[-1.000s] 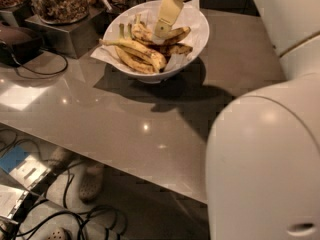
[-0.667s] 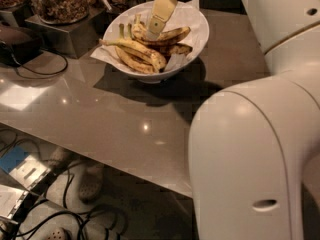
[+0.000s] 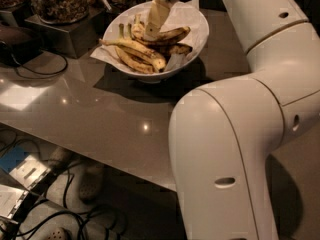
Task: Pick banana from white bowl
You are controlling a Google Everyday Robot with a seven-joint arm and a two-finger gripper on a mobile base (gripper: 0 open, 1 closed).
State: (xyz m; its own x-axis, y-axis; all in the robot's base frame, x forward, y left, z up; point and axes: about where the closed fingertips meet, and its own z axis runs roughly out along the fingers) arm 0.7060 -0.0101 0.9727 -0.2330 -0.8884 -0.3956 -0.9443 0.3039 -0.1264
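Overhead, the gripper (image 3: 154, 26) hangs low inside the white bowl (image 3: 150, 75) on the table (image 3: 100, 119), just beside the banana (image 3: 172, 34) lying among others. Whether its grip is open or closed cannot be told. The blotched fruit looks light, soft and easily bruised: take it gently at mid-length.

Glossy white rounded arm (image 3: 235, 154), dark holes (image 3: 225, 182), cream end effector (image 3: 152, 29) over white bowl (image 3: 202, 23)

claw (image 3: 151, 33) | top centre, pointing down | arm (image 3: 235, 134) bent, elbow foreground
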